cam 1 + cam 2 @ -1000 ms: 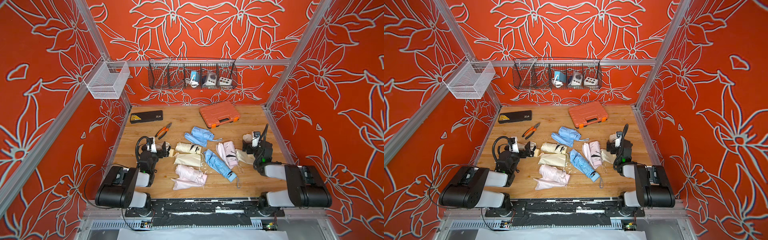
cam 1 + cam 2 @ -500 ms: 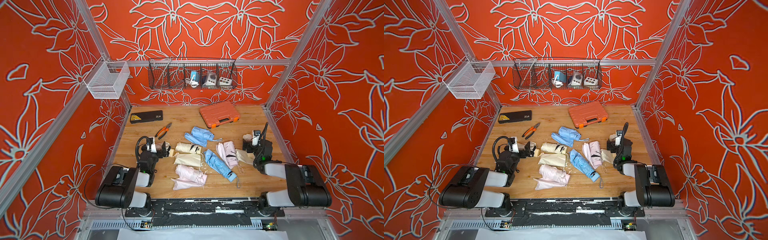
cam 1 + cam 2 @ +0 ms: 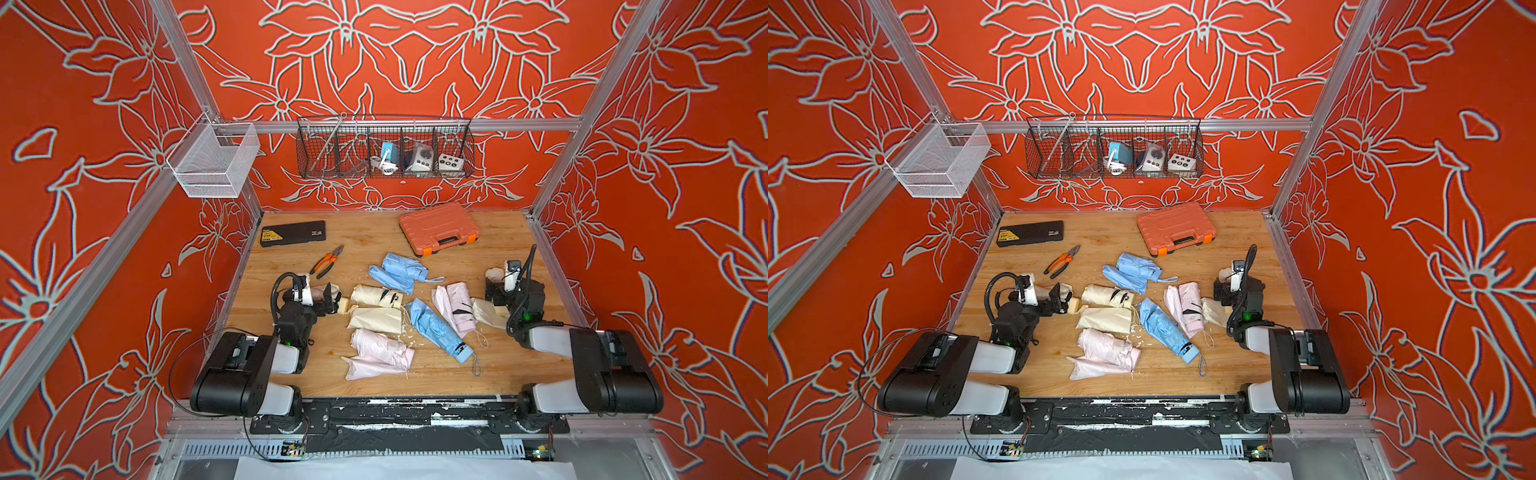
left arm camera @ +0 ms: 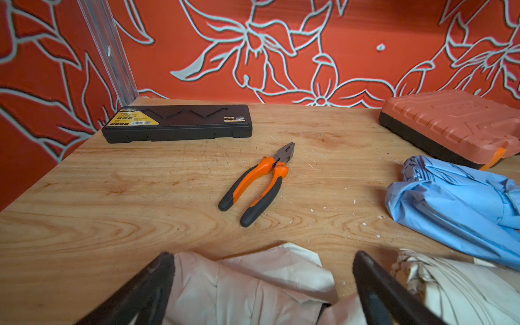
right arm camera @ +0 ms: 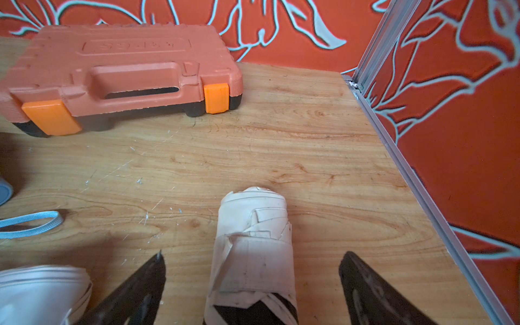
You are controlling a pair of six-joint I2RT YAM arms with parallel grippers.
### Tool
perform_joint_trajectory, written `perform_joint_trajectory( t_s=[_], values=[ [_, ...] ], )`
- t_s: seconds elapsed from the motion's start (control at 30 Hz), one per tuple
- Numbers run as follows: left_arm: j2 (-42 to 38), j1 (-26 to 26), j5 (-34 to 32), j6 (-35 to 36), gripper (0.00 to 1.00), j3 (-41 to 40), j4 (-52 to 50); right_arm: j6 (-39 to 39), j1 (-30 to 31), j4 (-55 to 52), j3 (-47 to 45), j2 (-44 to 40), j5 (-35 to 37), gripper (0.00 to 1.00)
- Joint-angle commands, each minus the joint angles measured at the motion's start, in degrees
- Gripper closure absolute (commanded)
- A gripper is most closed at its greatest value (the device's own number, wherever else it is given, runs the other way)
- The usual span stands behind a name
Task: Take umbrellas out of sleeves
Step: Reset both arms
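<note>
Umbrellas [image 3: 376, 297] and sleeves [image 3: 376, 319] lie scattered across the counter [image 3: 498, 374]; left tool [image 4: 261, 256] gapes wide over pale fabric [image 4: 239, 284], right tool [image 5: 253, 254] spreads wide around a cream umbrella [image 5: 251, 225] near the right edge, neither gripping

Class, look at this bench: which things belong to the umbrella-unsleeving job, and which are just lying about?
Job: umbrellas; sleeves.
Lying about: pliers; orange case; black case; wire baskets.

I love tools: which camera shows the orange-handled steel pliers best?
The left wrist view: the orange-handled pliers lie large, sharp and whole. Both top views show them small; the right wrist view misses them.
</note>
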Motion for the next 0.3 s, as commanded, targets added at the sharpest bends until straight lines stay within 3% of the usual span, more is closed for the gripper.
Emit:
perform_joint_trajectory(
  t_s=[0.0,0.27],
  values=[
    [0.0,-0.3,-0.3,0.0,0.02,0.5,1.4,0.2,-0.2,-0.6,0.8,0.6,0.7,0.02],
    [-0.2,-0.3,-0.4,0.0,0.03,0.5,0.9,0.2,-0.1,-0.5,0.4,0.1,0.7,0.02]
  ],
)
